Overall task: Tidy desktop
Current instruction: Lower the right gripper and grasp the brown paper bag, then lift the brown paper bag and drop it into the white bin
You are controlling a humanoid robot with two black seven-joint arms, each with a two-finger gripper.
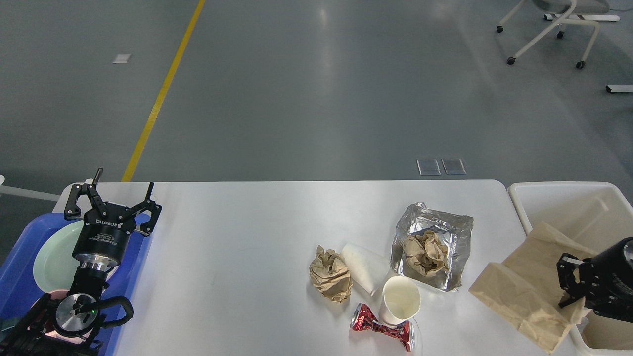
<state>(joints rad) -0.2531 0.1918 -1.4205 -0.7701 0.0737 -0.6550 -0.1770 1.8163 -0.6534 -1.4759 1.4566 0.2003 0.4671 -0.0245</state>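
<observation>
The wide, smooth white tabletop (237,257) with rounded corners spans the lower half of the head view, matte and faintly glossy. At its left edge sits a blue plastic tray (20,277) holding a pale green round plate (52,257). Above the tray the left gripper (123,190) holds its thin black fingers (149,190) spread apart, gripping nothing. Right of centre lie a crumpled brown paper ball (330,273), a white paper cone (361,267) touching it, a creased silver foil tray (435,237) with more crumpled brown paper (425,252) inside, an upright white paper cup (399,301) and a crushed red metal can (381,326) against the cup. The right gripper (571,287) pinches a wrinkled flat brown paper bag (524,291) that drapes across the rim of the cream plastic bin (559,198) beside the tabletop's right end.
</observation>
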